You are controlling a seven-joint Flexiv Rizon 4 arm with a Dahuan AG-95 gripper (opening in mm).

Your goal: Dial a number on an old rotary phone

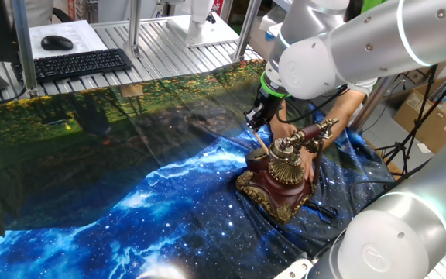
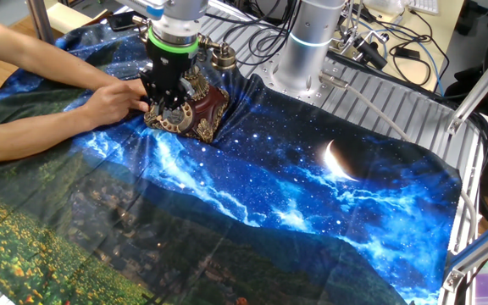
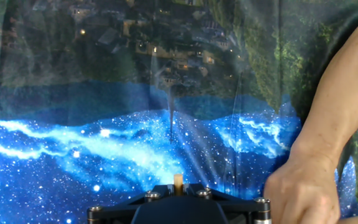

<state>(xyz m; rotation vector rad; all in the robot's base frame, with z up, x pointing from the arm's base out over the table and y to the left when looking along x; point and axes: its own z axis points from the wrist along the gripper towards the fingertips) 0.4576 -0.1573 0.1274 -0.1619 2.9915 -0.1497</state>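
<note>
One gripper [image 1: 255,122] pinches a thin stick [image 1: 260,142], poking the phone [image 1: 279,180] dial right of centre. A person's hand [image 2: 117,102] steadies the phone, likely against sliding.

lab: aluminium frame bench [image 1: 169,46], cables [image 2: 379,42].

phone [image 1: 281,177] on cloth [image 1: 130,186] | keyboard [image 1: 82,64] behind | hand [image 2: 117,102] beside phone
</note>
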